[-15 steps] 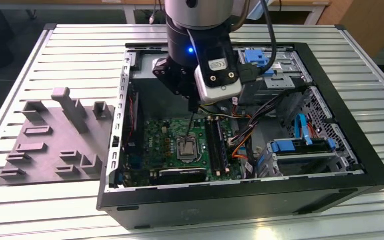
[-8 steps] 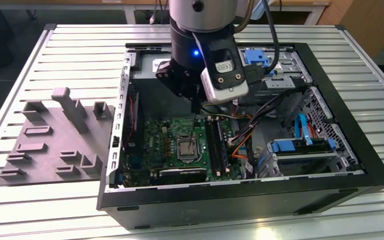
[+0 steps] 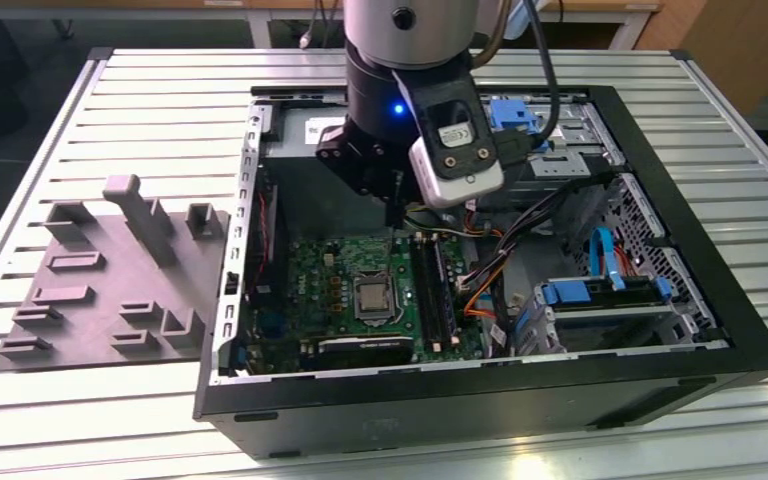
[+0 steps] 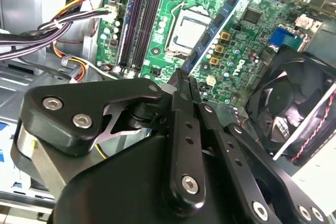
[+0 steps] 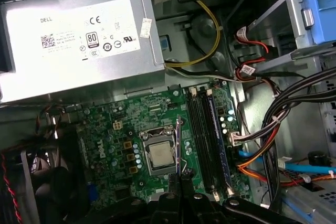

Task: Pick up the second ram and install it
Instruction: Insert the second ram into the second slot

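My gripper [image 3: 392,222] hangs inside the open computer case, just above the far edge of the green motherboard [image 3: 344,270]. Its black fingers [image 4: 179,73] are pressed together into a narrow tip, and I see a ram stick between them. In the first wrist view the gripper [image 5: 181,179] lies over the board beside the CPU socket [image 5: 159,157]. The long black memory slots [image 5: 205,140] run alongside the socket, a short way from the tip; they also show in the exterior view [image 3: 434,290]. I cannot tell whether a stick sits in them. The second ram is in my fingertips.
A grey fixture block [image 3: 104,280] with upright posts stands on the slatted table at the exterior view's left. The case rim [image 3: 491,385] walls in the board. A power supply [image 5: 79,40], cable bundles [image 5: 278,129] and a black fan [image 4: 294,108] crowd the board's edges.
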{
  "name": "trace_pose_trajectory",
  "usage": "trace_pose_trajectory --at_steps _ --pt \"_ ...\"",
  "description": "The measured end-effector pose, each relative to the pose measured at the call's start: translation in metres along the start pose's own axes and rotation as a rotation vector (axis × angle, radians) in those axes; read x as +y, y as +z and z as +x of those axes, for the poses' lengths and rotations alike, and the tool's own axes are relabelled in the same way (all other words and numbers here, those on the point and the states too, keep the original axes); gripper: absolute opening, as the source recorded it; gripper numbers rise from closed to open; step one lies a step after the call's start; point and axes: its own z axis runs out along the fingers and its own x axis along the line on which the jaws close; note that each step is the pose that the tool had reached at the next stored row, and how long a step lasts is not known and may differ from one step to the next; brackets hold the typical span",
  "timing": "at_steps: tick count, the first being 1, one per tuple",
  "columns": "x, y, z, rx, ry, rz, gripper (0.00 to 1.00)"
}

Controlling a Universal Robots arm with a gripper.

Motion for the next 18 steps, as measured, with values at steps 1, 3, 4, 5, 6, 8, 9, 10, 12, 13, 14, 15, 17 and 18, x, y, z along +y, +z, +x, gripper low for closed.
trace_pose_trajectory --at_steps 1,3,4,5,6,8,9,10,12,13,14,15,17,18 --pt "0.0005 0.0005 -0.0005 0.0001 -0.004 0.0001 0.12" --pt "0.0014 0.0016 -0.0016 0.0003 -0.011 -0.0003 0.12" --pt "0.0019 0.0021 -0.0023 0.0004 -0.015 -0.0004 0.12" --pt "0.0024 0.0025 -0.003 0.0006 -0.019 -0.0004 0.12" --pt "0.0027 0.0029 -0.0038 0.0007 -0.023 -0.0005 0.12" --pt "0.0035 0.0037 -0.0058 0.0009 -0.03 -0.0006 0.12" --pt "0.0039 0.0042 -0.0069 0.001 -0.034 -0.0007 0.12" --pt "0.0043 0.0047 -0.0082 0.0011 -0.038 -0.0008 0.12" --pt "0.005 0.0056 -0.0104 0.0013 -0.044 -0.001 0.12" --pt "0.0053 0.0061 -0.0114 0.0014 -0.048 -0.001 0.12" --pt "0.0056 0.0066 -0.0123 0.0015 -0.051 -0.001 0.12" --pt "0.0059 0.0072 -0.0131 0.0016 -0.054 -0.001 0.12" --pt "0.0063 0.0087 -0.0141 0.0018 -0.061 -0.0012 0.12" --pt "0.0065 0.0094 -0.0144 0.0019 -0.064 -0.0013 0.12"
